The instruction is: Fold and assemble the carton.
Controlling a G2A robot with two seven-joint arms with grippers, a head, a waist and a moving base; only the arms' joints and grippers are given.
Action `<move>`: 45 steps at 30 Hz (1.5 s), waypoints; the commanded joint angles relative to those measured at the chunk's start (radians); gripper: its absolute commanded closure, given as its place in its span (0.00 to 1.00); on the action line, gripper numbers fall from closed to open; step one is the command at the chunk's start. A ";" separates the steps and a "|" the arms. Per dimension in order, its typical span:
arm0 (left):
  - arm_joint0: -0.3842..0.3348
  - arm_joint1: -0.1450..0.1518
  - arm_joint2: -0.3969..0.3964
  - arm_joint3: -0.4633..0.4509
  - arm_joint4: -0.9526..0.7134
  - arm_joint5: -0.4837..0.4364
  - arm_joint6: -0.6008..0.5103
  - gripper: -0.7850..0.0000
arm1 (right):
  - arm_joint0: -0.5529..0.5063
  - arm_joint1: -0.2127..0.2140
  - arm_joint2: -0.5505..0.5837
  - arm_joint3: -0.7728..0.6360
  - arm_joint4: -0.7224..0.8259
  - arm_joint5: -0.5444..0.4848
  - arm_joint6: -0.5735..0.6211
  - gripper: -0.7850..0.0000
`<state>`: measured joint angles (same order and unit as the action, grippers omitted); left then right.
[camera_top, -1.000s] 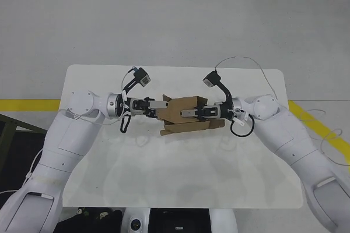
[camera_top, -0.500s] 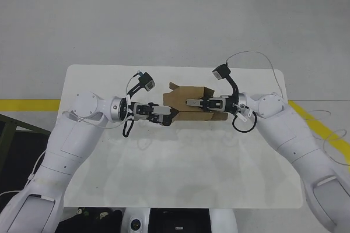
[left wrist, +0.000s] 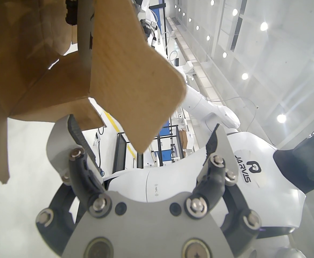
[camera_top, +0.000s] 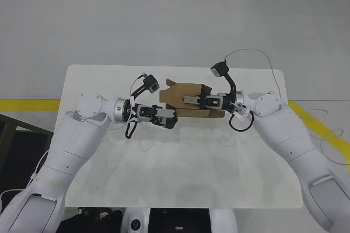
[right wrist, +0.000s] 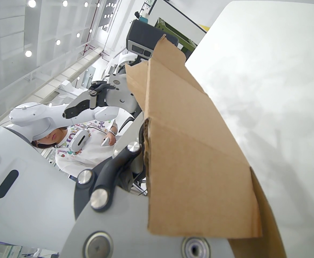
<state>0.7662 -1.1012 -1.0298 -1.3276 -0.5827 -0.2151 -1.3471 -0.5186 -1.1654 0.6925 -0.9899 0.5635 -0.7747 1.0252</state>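
The brown carton (camera_top: pixel 178 93) is held up over the back middle of the white table (camera_top: pixel 181 175), partly opened, with loose flaps. My right gripper (camera_top: pixel 188 101) is shut on the carton's wall from the right side; one finger (right wrist: pixel 134 132) lies along the cardboard panel (right wrist: pixel 189 149), the other is hidden behind it. My left gripper (camera_top: pixel 169 120) sits at the carton's front left corner, open. In the left wrist view a hanging flap (left wrist: pixel 135 76) dips between the left gripper's (left wrist: pixel 144 122) spread fingers without being clamped.
Bare tabletop extends in front of the arms toward the near edge (camera_top: pixel 181 207). A dark green cart (camera_top: pixel 0 137) stands off the table's left side. A thin cable (camera_top: pixel 251 55) loops over the back right corner.
The carton has gone from flattened to opened, shifting toward the back. My left gripper moved from its left edge to the front left corner.
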 commanded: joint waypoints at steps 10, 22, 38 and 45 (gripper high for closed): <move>-0.006 -0.006 0.011 0.008 -0.004 -0.002 -0.003 0.00 | 0.003 -0.023 0.006 0.008 -0.026 -0.005 -0.012 1.00; -0.015 -0.010 0.010 0.021 -0.008 -0.008 0.000 0.00 | -0.009 -0.045 0.009 0.003 -0.050 -0.001 -0.015 1.00; -0.013 -0.009 -0.006 0.025 -0.004 -0.011 0.000 0.00 | -0.018 -0.055 0.049 0.026 -0.067 -0.005 -0.008 1.00; -0.003 0.003 -0.050 0.042 0.010 -0.015 0.002 0.00 | -0.034 -0.037 0.090 0.039 -0.045 0.029 0.049 1.00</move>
<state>0.7612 -1.1011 -1.0697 -1.2878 -0.5744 -0.2296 -1.3449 -0.5486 -1.2072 0.7766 -0.9481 0.5171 -0.7548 1.0658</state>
